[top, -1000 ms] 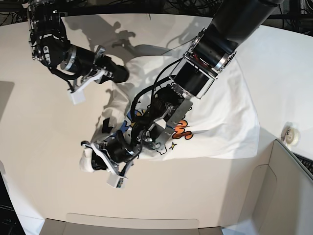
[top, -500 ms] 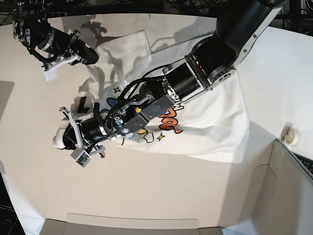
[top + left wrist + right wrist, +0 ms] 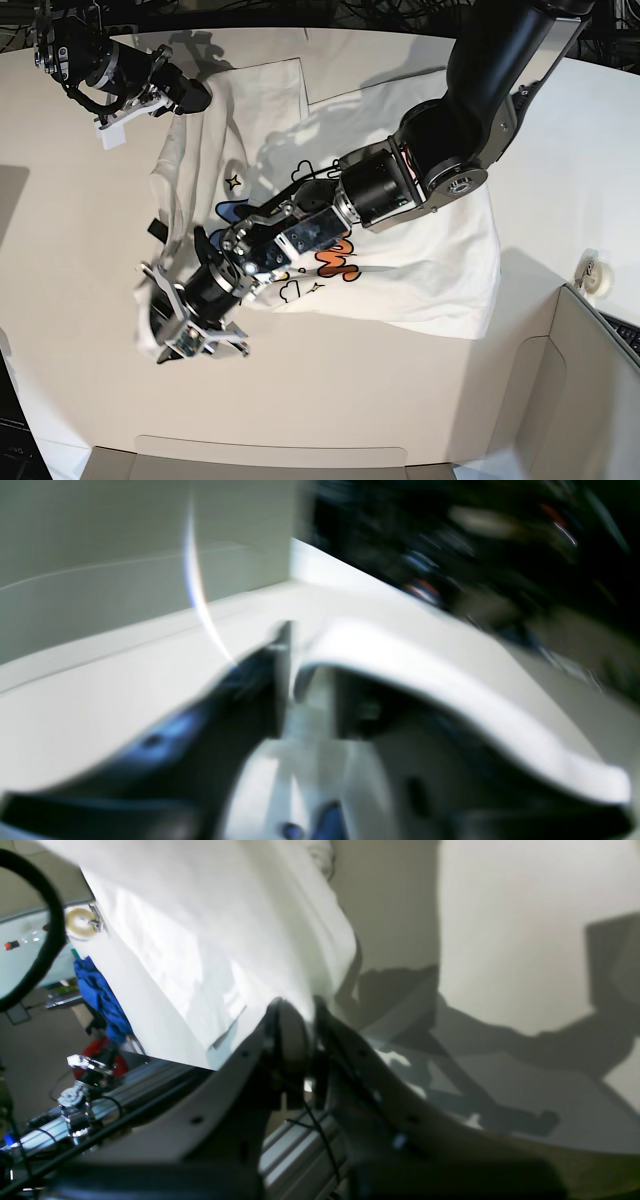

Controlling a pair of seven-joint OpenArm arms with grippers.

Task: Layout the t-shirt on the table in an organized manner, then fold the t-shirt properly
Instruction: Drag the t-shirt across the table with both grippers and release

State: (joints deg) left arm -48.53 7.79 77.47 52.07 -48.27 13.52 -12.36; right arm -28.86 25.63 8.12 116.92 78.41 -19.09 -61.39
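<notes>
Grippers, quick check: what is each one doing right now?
Left gripper: jaws look spread over the t-shirt's near corner; whether it grips cloth cannot be told.
Right gripper: shut on the t-shirt, pinching its edge.

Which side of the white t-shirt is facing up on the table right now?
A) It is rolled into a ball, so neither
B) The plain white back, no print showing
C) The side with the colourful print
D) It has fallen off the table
C: in the base view the t-shirt lies spread on the table with orange and blue lettering, clouds and stars showing beside the arm that reaches across it.
</notes>
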